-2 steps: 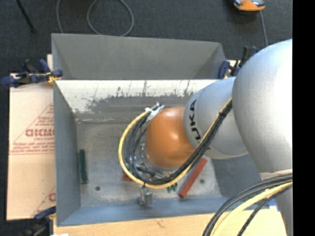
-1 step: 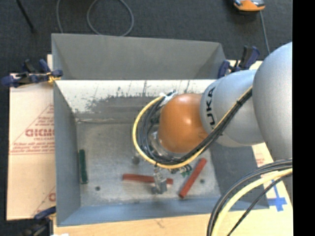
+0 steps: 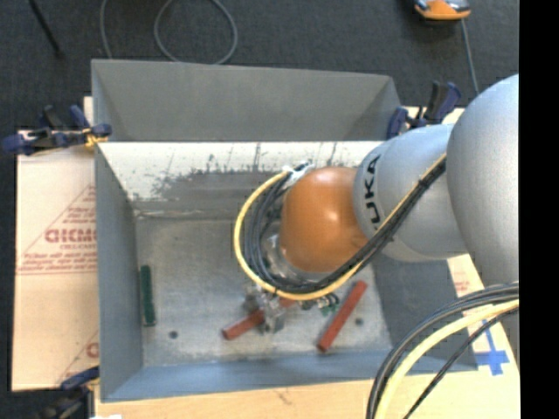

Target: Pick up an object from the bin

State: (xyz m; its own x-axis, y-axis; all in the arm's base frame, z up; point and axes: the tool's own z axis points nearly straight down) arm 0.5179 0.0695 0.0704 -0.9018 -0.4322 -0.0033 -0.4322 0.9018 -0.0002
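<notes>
My gripper (image 3: 266, 312) is low over the bin's floor near the front middle, under the orange cover. Its metal tips stand over the middle to right part of a red stick (image 3: 238, 327) that lies slanting on the floor. I cannot see whether the tips are round the stick or just beside it. A red bar (image 3: 341, 317) lies slanting just to the right of the gripper, apart from it. A small greenish bit (image 3: 329, 304) shows between the gripper and that bar.
A dark green stick (image 3: 147, 295) lies along the left wall, far from the gripper. The arm with its orange cover and yellow and black cables hangs over the bin's middle and right.
</notes>
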